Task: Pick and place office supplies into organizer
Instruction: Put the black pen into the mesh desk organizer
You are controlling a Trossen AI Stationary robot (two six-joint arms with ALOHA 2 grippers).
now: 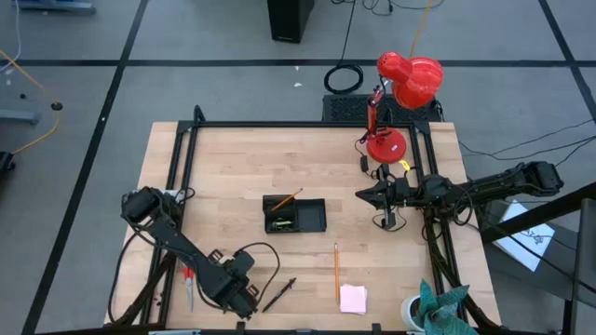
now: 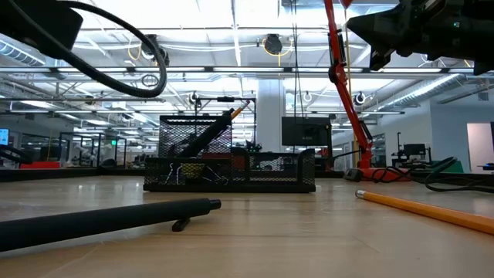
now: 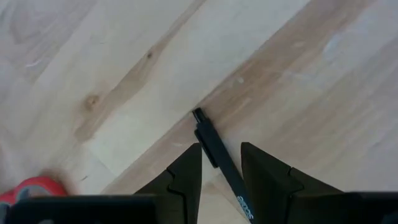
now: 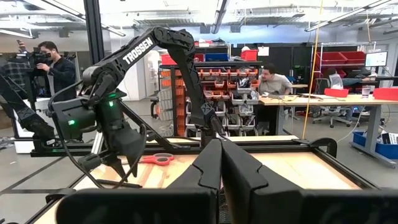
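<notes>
1. Organizer (image 1: 296, 215) is sitting mid-counter (image 1: 233, 158), already holding a pencil-like item leaning out of its taller compartment and a small yellow-green piece (image 1: 282, 224) in the tray; the task is judged to be partly done.
2. Supplies being left out: black pen (image 1: 278, 295) near the front edge, orange pencil (image 1: 336, 272), pink note pad (image 1: 353, 299), red-handled scissors (image 1: 189, 285) at the front left.
3. Left gripper (image 1: 244, 300) is being held low to the left of the pen, fingers (image 3: 181, 180) part open, not yet closed on it; this pick is judged to be the step in hand.
4. Right gripper (image 1: 365, 194) is waiting raised at the right side beside the red desk lamp (image 1: 400, 102), fingers (image 4: 208, 168) together, nothing held.
5. Pen is being shown close up in the left wrist view; in the high view it is clear of the arm.
6. Mesh walls of the organizer and the item leaning in it are being shown best in the low view.
7. People in the room behind are being shown only in the right wrist view.
</notes>
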